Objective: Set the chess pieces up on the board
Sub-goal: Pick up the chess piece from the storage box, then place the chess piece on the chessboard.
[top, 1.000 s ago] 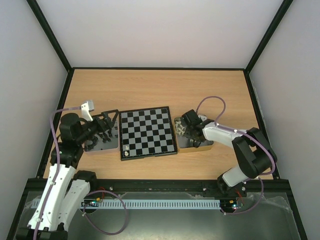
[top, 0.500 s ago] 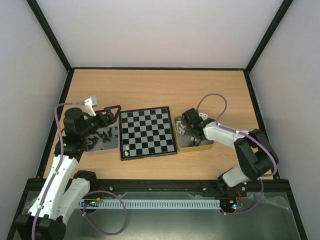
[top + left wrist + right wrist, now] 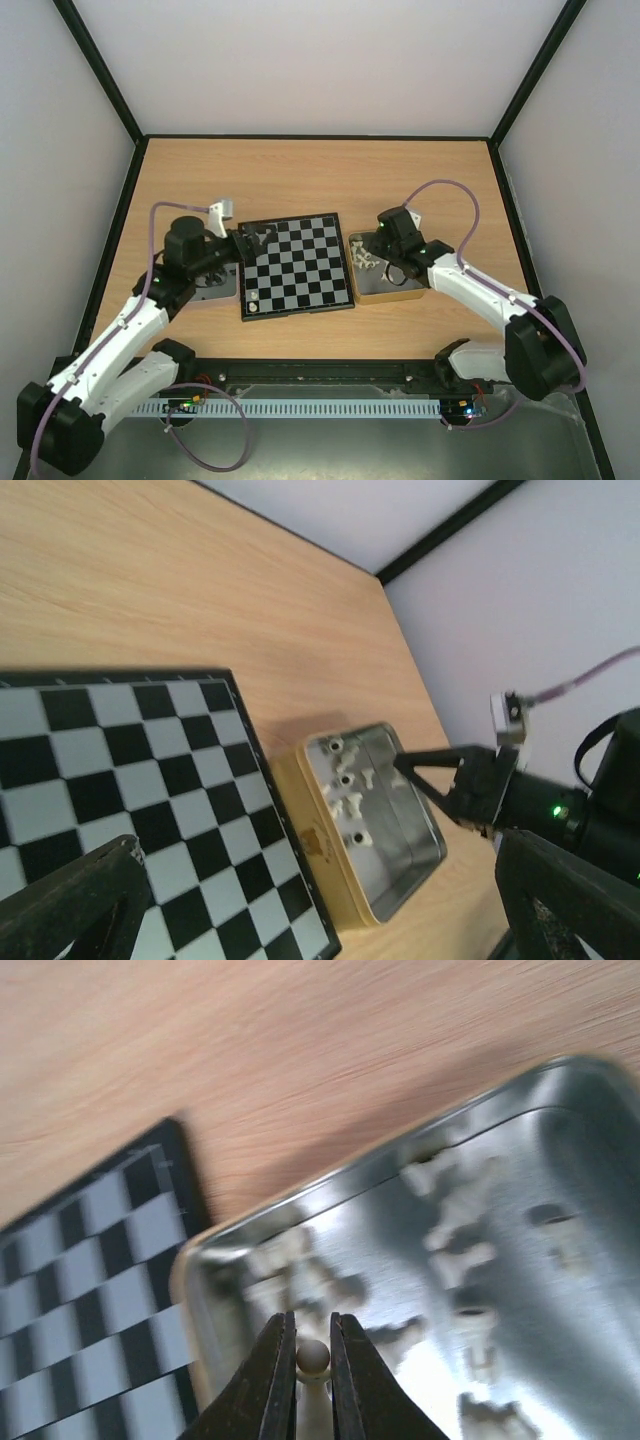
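The board (image 3: 296,266) lies mid-table, with two cream pieces at its near-left corner. My right gripper (image 3: 313,1352) is shut on a cream-white pawn (image 3: 313,1358) and holds it above the right tin (image 3: 520,1260), where several cream pieces (image 3: 455,1250) lie. In the top view it (image 3: 387,258) hangs over that tin (image 3: 400,292). My left gripper (image 3: 257,240) is over the board's far-left corner, with its fingers (image 3: 70,900) wide apart and empty. The left wrist view shows the board (image 3: 130,780) and the right tin (image 3: 400,860).
The left tin (image 3: 218,291) beside the board is mostly hidden under my left arm, so its black pieces do not show. Black frame rails edge the table on all sides. Bare wood lies beyond the board.
My left gripper has swung from the left tin to over the board's far-left corner. My right arm has shifted and lifted a little over the right tin.
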Action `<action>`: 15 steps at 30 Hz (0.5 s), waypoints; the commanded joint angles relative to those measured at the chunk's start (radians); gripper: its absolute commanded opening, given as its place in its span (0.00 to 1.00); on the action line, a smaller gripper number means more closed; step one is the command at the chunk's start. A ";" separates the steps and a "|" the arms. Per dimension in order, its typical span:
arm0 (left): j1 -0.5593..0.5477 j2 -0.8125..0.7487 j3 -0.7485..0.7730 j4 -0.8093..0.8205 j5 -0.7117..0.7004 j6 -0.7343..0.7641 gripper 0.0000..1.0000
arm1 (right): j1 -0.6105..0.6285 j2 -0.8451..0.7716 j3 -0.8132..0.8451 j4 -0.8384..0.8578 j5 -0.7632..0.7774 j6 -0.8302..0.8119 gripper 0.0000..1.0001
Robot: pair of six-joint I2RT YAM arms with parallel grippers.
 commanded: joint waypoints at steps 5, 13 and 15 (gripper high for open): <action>-0.211 0.085 -0.081 0.172 -0.114 -0.138 0.90 | 0.013 -0.107 -0.083 0.315 -0.390 0.306 0.10; -0.347 0.198 -0.117 0.364 -0.131 -0.165 0.72 | 0.085 -0.056 -0.098 0.539 -0.536 0.567 0.10; -0.370 0.241 -0.107 0.393 -0.131 -0.142 0.69 | 0.093 -0.033 -0.100 0.572 -0.585 0.611 0.10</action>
